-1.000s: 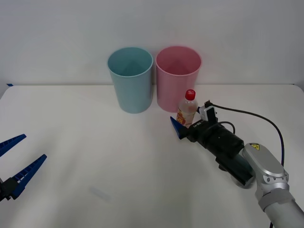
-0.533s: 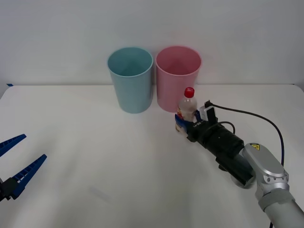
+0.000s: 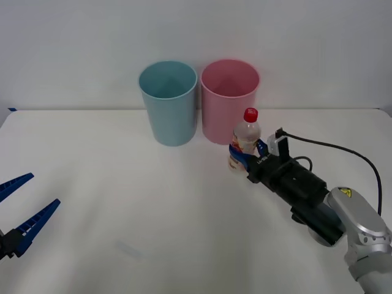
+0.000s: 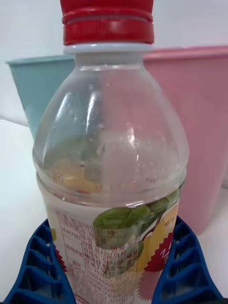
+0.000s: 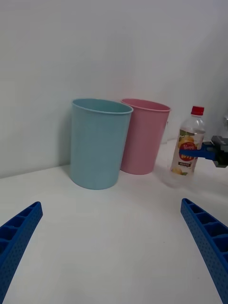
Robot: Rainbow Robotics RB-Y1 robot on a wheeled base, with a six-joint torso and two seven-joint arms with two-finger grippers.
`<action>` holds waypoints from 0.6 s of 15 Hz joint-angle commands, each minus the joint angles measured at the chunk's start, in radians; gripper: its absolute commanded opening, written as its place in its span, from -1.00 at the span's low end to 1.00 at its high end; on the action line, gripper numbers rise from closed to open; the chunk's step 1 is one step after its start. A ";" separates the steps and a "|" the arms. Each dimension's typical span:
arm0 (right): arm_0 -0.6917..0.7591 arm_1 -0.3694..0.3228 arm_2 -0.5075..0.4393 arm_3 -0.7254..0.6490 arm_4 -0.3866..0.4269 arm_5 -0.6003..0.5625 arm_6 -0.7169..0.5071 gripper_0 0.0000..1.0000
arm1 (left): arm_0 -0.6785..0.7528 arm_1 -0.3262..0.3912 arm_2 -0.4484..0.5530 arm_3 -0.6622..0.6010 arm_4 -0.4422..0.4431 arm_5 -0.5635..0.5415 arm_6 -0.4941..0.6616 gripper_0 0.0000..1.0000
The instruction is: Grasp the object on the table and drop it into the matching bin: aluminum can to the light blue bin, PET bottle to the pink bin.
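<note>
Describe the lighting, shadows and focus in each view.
Front view: even, soft light, only faint shadows on the table beside the light blue bin and pink bin. Right wrist view: the PET bottle, very near the lens between the right tool fingers, has sharp label print; bins behind look softer. Left wrist view: the wall darkens toward the corners, left tool open.

Pretty bare setup: plain off-white wall (image 3: pixel 196 37) fills the top third of the frame, wide white table (image 3: pixel 122 202) takes the rest. Soft, even light, only faint shadows, tiny blue speck at the left edge.
</note>
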 commanded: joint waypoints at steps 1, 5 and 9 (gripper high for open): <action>0.048 -0.036 0.011 -0.101 -0.019 -0.003 -0.059 -1.00 | 0.000 0.000 0.000 0.000 0.000 0.000 0.000 1.00; 0.114 -0.086 0.016 -0.275 -0.016 0.002 -0.215 -1.00 | 0.000 0.000 0.000 0.000 0.000 0.000 0.000 1.00; 0.134 -0.145 0.016 -0.409 -0.016 0.008 -0.356 -1.00 | 0.000 0.000 0.000 0.000 0.000 0.000 0.000 1.00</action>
